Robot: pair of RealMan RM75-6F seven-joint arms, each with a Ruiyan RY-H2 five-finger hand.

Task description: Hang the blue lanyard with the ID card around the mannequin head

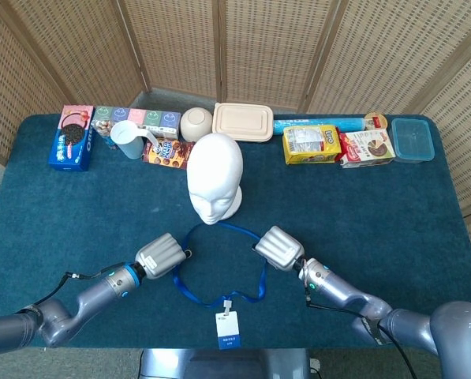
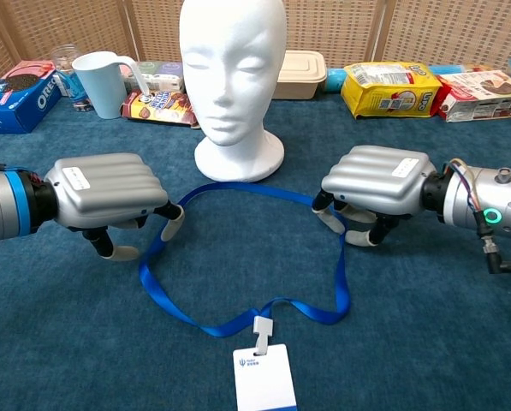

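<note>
Left hand's fingers are apart around the blue lanyard (image 2: 238, 322), right hand pinches it; mannequin head (image 2: 233, 77) stands beyond

Mannequin head (image 2: 233, 64): matt white, smooth, foam-like.
Blue lanyard (image 2: 238, 320): flat woven ribbon, slight sheen; pale plastic clip.
ID card (image 2: 264, 378): glossy white with a blue band.
Left hand (image 2: 105, 190), right hand (image 2: 377, 181): smooth satin grey shells, ribbed backs; pale fingertips (image 2: 171, 224).
Table cover (image 1: 361, 213): dark teal cloth, matt, short nap.
Screen (image 1: 259, 47) behind the far edge: woven cane in wood frames.
Mug (image 2: 98, 81): pale blue, smooth.
</note>
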